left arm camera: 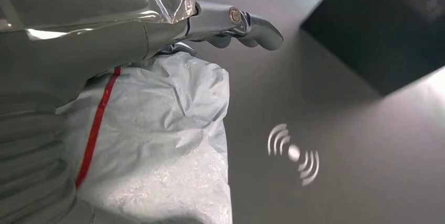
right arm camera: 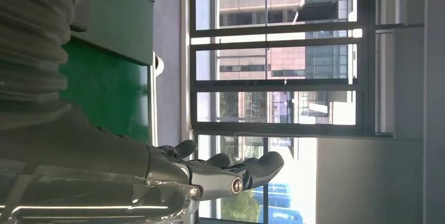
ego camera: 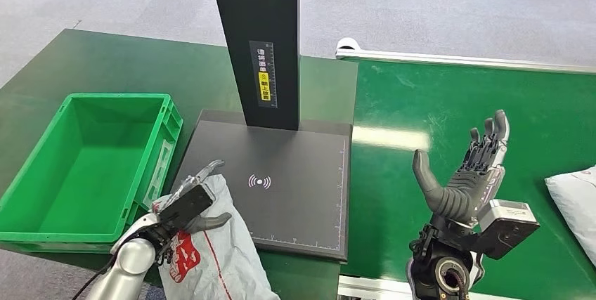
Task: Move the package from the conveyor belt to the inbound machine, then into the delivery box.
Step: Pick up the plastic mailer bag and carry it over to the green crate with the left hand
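Note:
A crumpled grey-white package (ego camera: 218,258) with red markings lies partly on the near left corner of the dark inbound machine plate (ego camera: 295,194) and hangs over its front edge. My left hand (ego camera: 184,210) lies on top of it, its thumb stretched out over the package's top and its fingers stretched forward. In the left wrist view the package (left arm camera: 157,145) sits right under that hand (left arm camera: 105,30), beside the plate's white scan symbol (left arm camera: 293,153). My right hand (ego camera: 467,177) is raised above the green conveyor belt (ego camera: 450,103), fingers spread and holding nothing. The green delivery box (ego camera: 112,96) stands left of the plate.
The machine's black column (ego camera: 254,40) rises from the back of the plate. A second pale package (ego camera: 576,194) lies on the belt at the right edge. The right wrist view shows my right hand (right arm camera: 210,174) against windows (right arm camera: 278,56).

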`<state>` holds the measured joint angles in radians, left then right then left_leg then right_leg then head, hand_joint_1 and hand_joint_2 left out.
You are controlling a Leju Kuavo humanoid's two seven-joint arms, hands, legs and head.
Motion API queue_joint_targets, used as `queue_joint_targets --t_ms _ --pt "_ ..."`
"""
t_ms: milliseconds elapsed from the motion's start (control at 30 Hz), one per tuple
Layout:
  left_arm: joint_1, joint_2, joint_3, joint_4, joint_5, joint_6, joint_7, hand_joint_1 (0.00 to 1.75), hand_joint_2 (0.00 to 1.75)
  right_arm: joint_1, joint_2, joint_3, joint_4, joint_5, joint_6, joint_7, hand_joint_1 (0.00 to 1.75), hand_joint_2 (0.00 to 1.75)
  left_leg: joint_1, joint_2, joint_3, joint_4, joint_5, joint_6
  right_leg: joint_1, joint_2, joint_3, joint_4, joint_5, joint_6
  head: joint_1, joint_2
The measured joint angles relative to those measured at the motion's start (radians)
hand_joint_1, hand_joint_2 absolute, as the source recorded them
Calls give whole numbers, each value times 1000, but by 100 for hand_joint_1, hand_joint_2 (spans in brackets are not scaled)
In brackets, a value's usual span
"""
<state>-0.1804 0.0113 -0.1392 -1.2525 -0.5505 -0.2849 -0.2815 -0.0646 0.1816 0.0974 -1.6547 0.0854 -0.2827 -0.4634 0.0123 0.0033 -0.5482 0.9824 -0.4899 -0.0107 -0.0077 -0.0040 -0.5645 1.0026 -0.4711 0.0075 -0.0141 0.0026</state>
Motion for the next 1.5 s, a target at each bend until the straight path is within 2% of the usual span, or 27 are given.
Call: queue_joint_targets --t_ms 167,333,533,733,867,1000,1133,1500 --pt "-15 12 -23 27 -13 0 -3 0 175 -6 0 -1 6 0 1 3 0 175 0 0 0 0 0 0 0 0 0 0 0 0 0 0" --pt "-32 33 -74 60 -113 -25 -24 0 175 -13 0 -2 13 -2 9 6 0 175 0 -1 1 0 0 0 0 0 2 0 0 0 0 0" --pt "-51 50 -112 91 -151 -25 -28 0 175 -20 0 -2 21 -2 9 6 0 175 0 -2 2 0 0 0 0 -1 3 0 0 0 0 0" --pt "-120 45 -167 193 -262 41 14 2 175 -23 2 -8 25 2 7 6 0 175 0 -10 9 -1 -1 1 -1 -9 13 -1 -3 1 0 0" --pt "-167 32 -194 263 -307 62 13 175 175 -23 4 -10 25 8 4 6 0 175 -1 -14 20 -2 -6 1 -1 -13 26 -1 -9 2 0 0" --pt "-195 24 -209 309 -321 63 15 175 175 -23 6 -11 24 9 0 6 0 175 -1 -14 32 -2 -10 2 -1 -13 39 -2 -12 1 0 0" --pt "-219 23 -212 321 -285 71 -12 175 175 -23 8 -12 11 0 -10 6 0 175 0 -13 22 -1 -2 1 -1 -13 32 -1 -6 -1 0 0" --pt "-200 31 -200 290 -225 63 -34 175 175 -5 6 -19 6 -7 -15 6 0 175 -1 -13 13 -1 -2 0 -1 -13 24 0 -7 1 0 0"
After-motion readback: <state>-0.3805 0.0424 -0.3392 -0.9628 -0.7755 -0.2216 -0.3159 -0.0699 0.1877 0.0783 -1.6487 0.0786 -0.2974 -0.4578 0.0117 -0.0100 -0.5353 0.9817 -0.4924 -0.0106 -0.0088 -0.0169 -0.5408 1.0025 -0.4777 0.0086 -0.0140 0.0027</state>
